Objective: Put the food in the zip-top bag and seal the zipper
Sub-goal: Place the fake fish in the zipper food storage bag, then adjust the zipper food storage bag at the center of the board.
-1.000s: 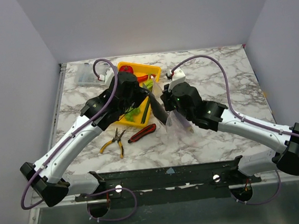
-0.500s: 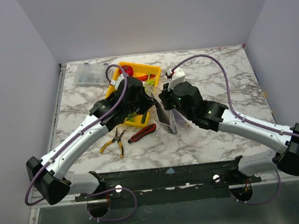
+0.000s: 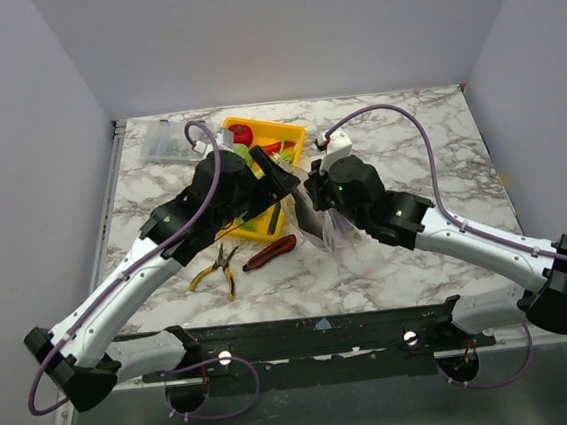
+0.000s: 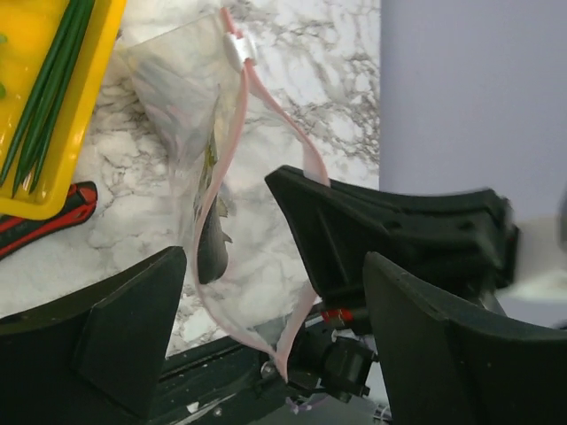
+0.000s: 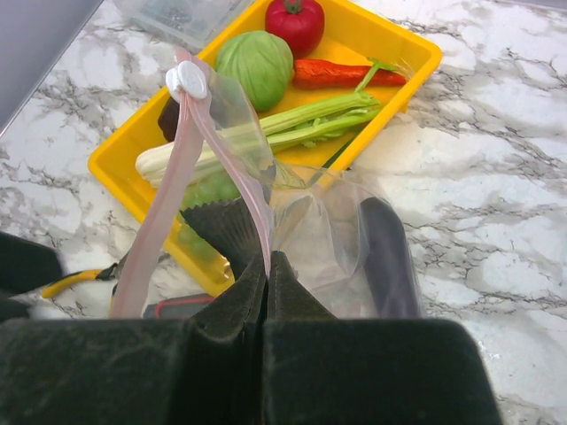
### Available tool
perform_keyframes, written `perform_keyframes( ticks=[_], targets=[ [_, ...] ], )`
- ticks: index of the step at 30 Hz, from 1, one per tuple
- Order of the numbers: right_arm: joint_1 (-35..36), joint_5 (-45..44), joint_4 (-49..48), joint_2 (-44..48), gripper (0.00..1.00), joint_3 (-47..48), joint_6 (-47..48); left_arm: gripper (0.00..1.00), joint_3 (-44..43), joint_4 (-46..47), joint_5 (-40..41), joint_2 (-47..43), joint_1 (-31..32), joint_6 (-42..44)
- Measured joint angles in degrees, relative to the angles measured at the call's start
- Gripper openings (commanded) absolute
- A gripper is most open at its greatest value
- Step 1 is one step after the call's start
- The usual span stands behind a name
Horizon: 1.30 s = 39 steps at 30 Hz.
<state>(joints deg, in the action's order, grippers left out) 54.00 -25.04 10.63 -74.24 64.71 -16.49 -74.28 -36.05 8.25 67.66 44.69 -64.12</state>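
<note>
Right wrist: zipper (image 5: 159, 221) pinched inside right gripper (image 5: 267, 261) (bag (image 5: 328, 230) mouth agape).

Clear crinkly plastic zip-top bag (image 5: 328, 230), smooth pink zipper (image 5: 158, 221), shiny yellow plastic tray (image 5: 354, 35) beside the zip-top bag, marble-look desk (image 5: 496, 177)

My left arm (image 3: 120, 288) runs diagonally up from its base at the near left corner, wrist bent toward the middle. The left hand (image 4: 275, 310) stands wide apart, its fingers (image 4: 133, 328) gripping nothing. My right arm (image 3: 488, 245) mirrors it from the near right, and the right hand (image 5: 266, 297) is pinched tight on the zipper (image 5: 158, 217).
</note>
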Motion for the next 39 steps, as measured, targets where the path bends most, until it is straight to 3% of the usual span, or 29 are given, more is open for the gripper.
perform_keyframes(
  ticks=[7, 11, 19, 22, 30, 39],
  targets=[
    [0.0, 0.0, 3.17, 0.31, 0.01, 0.87, 0.0, 0.84, 3.3, 2.97, -0.98, -11.93, -1.64, 10.71],
    [0.0, 0.0, 4.66, 0.31, 0.01, 2.45, -0.09, 0.79, 6.82, 4.96, -4.07, -13.11, -2.08, 14.03],
    [0.0, -0.07, 6.97, 0.44, 0.0, 5.46, -0.52, 0.16, 8.22, 7.65, -14.4, -0.98, -2.14, 16.15],
    [0.0, -2.08, 8.37, 1.05, 0.0, 5.62, -0.26, 0.03, 7.04, 7.54, -17.84, 1.46, -2.08, 17.16],
    [0.0, -13.31, 12.66, 5.27, 0.01, 7.3, 3.91, 0.0, -10.51, 7.82, -26.88, 9.49, -1.86, 17.33],
    [-0.87, -22.14, 15.3, 10.67, 0.01, 8.98, 7.41, 0.0, -21.33, 9.81, -32.79, 15.34, -1.81, 15.93]
  ],
)
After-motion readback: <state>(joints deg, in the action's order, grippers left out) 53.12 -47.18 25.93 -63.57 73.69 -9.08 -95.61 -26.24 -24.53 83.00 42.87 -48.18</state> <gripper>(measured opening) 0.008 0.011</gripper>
